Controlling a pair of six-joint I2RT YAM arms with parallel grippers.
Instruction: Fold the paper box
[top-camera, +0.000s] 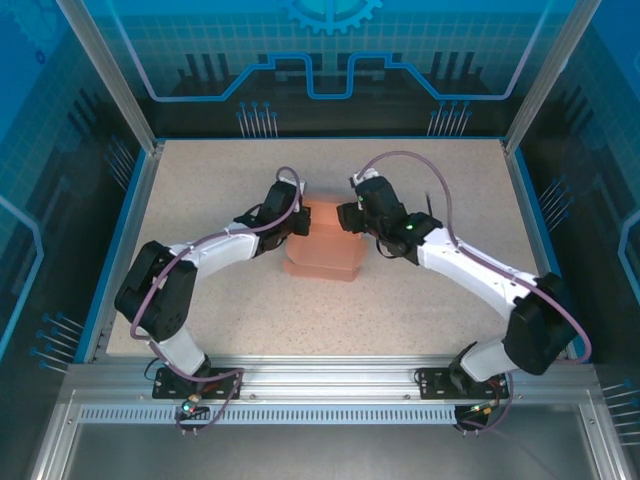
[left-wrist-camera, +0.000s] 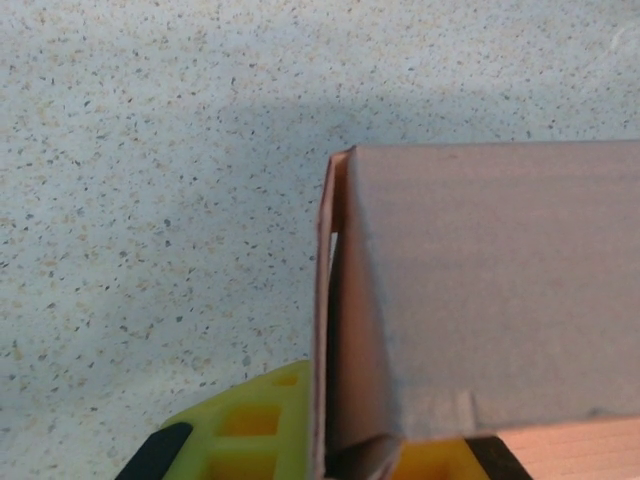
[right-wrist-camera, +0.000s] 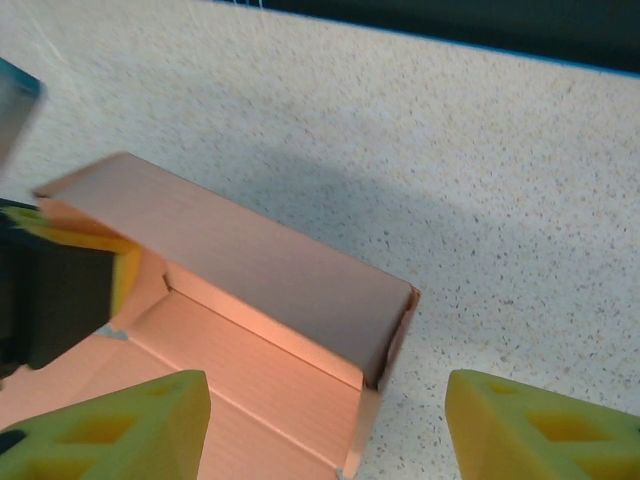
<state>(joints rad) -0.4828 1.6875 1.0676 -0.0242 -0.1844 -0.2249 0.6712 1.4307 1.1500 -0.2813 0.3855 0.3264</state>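
At ctr, salmon paper box (top-camera: 322, 255) half-folded

Speckled table inside a blue enclosure.
Beige-flecked table top (top-camera: 220, 300); blue rim (top-camera: 121, 240) along its left edge; gear-printed panel (top-camera: 330, 40) behind far edge; aluminium rail (top-camera: 330, 380) at near edge.

white/blk arms (top-camera: 215, 246), purple cables (top-camera: 400, 153), yellow fingers (right-wrist-camera: 115, 428)
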